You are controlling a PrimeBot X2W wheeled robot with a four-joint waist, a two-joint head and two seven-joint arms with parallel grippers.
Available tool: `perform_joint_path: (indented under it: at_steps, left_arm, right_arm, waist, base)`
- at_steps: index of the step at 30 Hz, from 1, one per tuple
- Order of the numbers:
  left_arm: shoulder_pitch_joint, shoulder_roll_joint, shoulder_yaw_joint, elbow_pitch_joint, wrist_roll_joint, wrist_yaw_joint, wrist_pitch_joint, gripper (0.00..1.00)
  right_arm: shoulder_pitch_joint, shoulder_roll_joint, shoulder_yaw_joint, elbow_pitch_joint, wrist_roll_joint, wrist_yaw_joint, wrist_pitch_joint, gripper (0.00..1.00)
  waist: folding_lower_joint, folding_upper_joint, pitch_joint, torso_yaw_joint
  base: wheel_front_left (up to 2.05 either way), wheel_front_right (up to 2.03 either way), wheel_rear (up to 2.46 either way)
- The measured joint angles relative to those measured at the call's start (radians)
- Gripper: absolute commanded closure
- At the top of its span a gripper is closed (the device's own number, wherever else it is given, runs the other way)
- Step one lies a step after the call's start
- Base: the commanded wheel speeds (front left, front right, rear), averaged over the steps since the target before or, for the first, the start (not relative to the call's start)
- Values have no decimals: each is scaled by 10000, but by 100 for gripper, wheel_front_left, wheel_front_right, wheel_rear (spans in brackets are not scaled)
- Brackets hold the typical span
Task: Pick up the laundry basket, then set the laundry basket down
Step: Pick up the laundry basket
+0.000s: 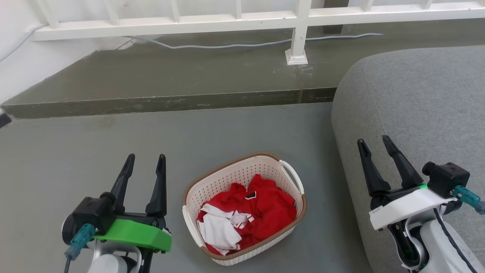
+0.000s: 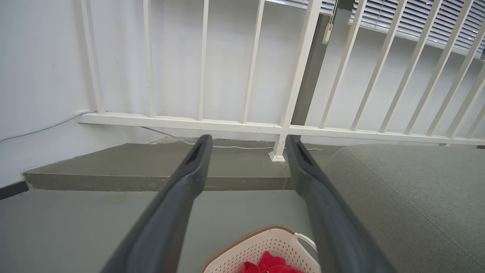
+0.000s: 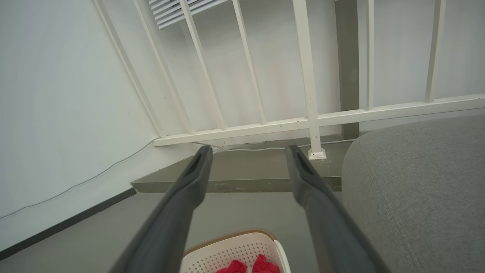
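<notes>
Spread and empty, the left gripper point(image 1: 146, 156) and right gripper point(image 1: 373, 139) flank the laundry basket point(image 1: 227, 179) on the near floor point(image 1: 227, 129) beside the grey sofa point(image 1: 409, 98); grabbing its handles point(image 1: 294, 173) unevenly could tilt it and spill clothes point(image 1: 267, 208).

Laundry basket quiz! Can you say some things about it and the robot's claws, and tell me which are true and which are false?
1. The cream-white perforated plastic laundry basket sits on the grey floor. True.
2. The left claw grips a basket handle. False: it is open, beside the basket, touching nothing.
3. The basket holds red and white clothes. True.
4. The right claw is shut. False: it is open, holding nothing.
5. The grey fabric couch is on the robot's left. False: it is on the robot's right.
</notes>
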Motion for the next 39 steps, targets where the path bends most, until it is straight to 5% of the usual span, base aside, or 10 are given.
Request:
perform_joint_path:
  at_steps: [28, 39]
  left_arm:
    - [-186, 4, -221, 88, -174, 430, 0, 0]
    - [-1073, 2, -267, 1592, -788, 612, 2, 0]
  right_arm:
    - [-476, -165, -84, -355, 10, 2, 0, 0]
    - [-1168, -395, -56, -629, 224, 2, -2, 0]
  waist:
    - [0, 0, 1517, -329]
    - [0, 0, 2787, -497]
  base:
    - [0, 0, 0]
    - [0, 0, 0]
